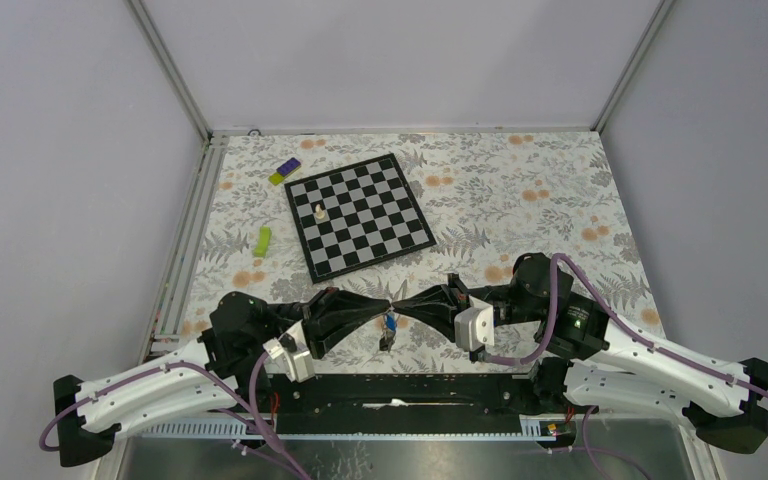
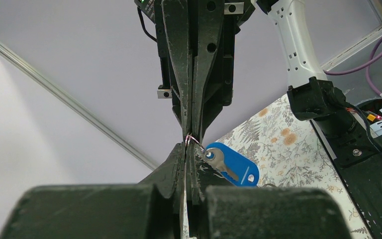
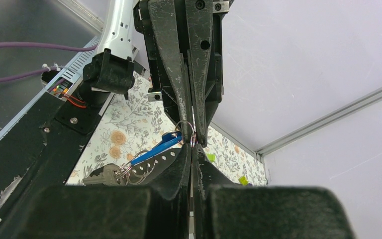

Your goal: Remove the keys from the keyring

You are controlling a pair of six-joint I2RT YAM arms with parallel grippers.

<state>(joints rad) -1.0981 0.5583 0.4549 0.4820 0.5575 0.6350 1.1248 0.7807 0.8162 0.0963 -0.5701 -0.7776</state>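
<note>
— Where do your arms sit?

— Your left gripper (image 1: 384, 309) and right gripper (image 1: 403, 304) meet tip to tip, high over the near table edge. Each has its fingers pinched tight on the keyring (image 3: 192, 138).

— And the keys?

— The keys (image 3: 103, 174) and blue tag (image 2: 235, 165) hang beneath, above your floral table (image 1: 530, 200). The chessboard (image 1: 360, 215) lies farther back.

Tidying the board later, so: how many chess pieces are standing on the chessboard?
1: a white piece on the chessboard, near its left edge. No others show, and nothing covers the board.
</note>
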